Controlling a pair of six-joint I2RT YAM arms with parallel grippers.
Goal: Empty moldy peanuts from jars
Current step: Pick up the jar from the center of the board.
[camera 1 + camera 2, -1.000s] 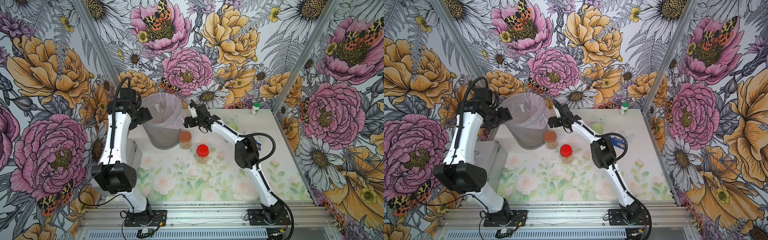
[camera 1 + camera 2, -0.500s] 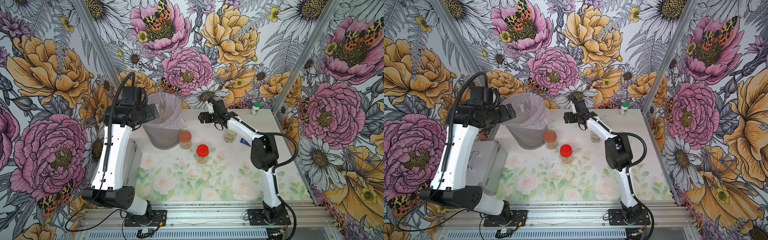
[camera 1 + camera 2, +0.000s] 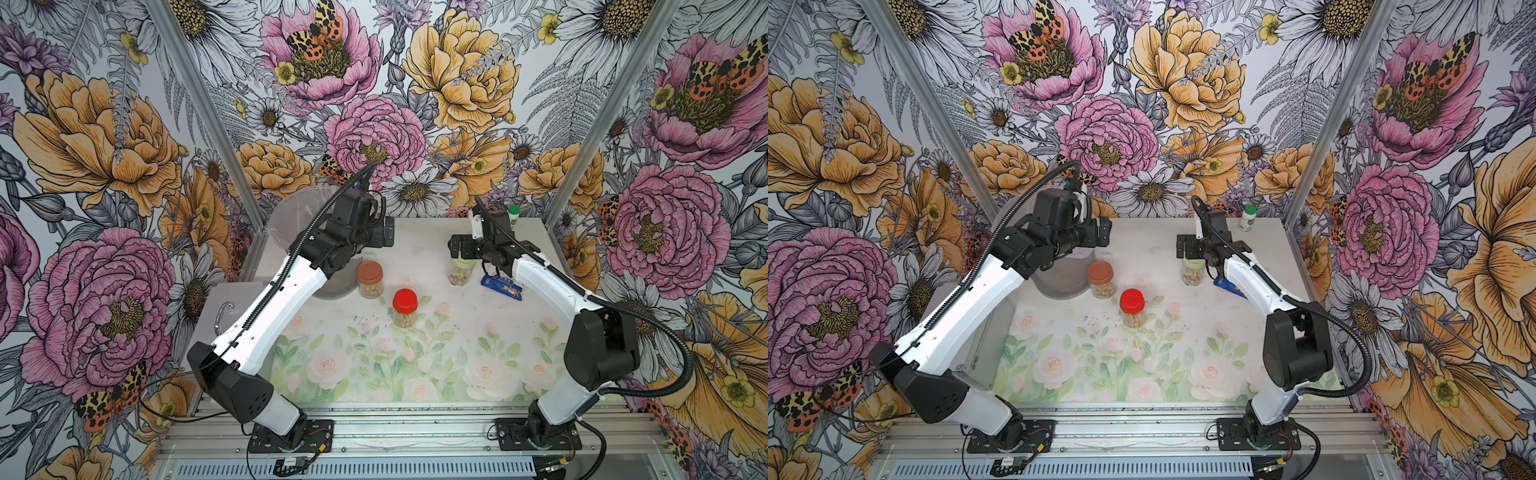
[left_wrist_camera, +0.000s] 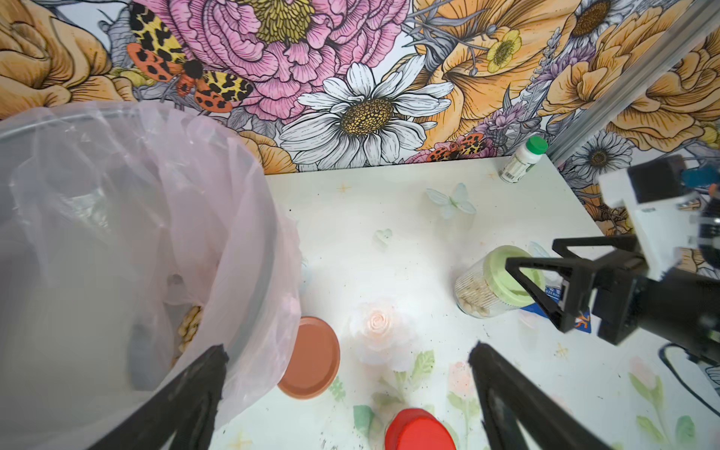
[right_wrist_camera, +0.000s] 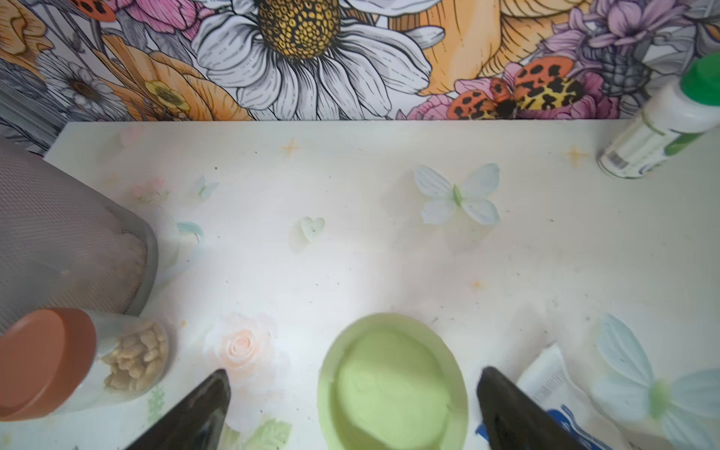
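Note:
Three clear jars of pale peanuts [image 5: 136,362] stand on the table. In both top views the brown-lidded jar [image 3: 370,278] [image 3: 1100,279] is beside the bucket and the red-lidded jar [image 3: 405,308] [image 3: 1132,308] is nearer the front. The green-lidded jar [image 3: 460,273] [image 3: 1192,275] stands right of the middle. My right gripper [image 3: 455,249] [image 5: 352,374] hovers open just over the green lid [image 5: 393,385], with a gap on each side. My left gripper [image 3: 388,232] [image 4: 348,350] is open and empty, above the brown lid [image 4: 309,358] and the bucket's rim.
A large clear bucket [image 3: 291,216] with a pinkish liner [image 4: 117,233] stands at the back left, with some peanuts [image 4: 191,327] in it. A white bottle with a green cap [image 3: 514,214] is at the back right. A blue packet [image 3: 500,284] lies beside the green-lidded jar.
My right gripper moved right, from beside the bucket to over the green-lidded jar. My left arm swung from the bucket's left side across it toward the table. Both jaws opened wider.

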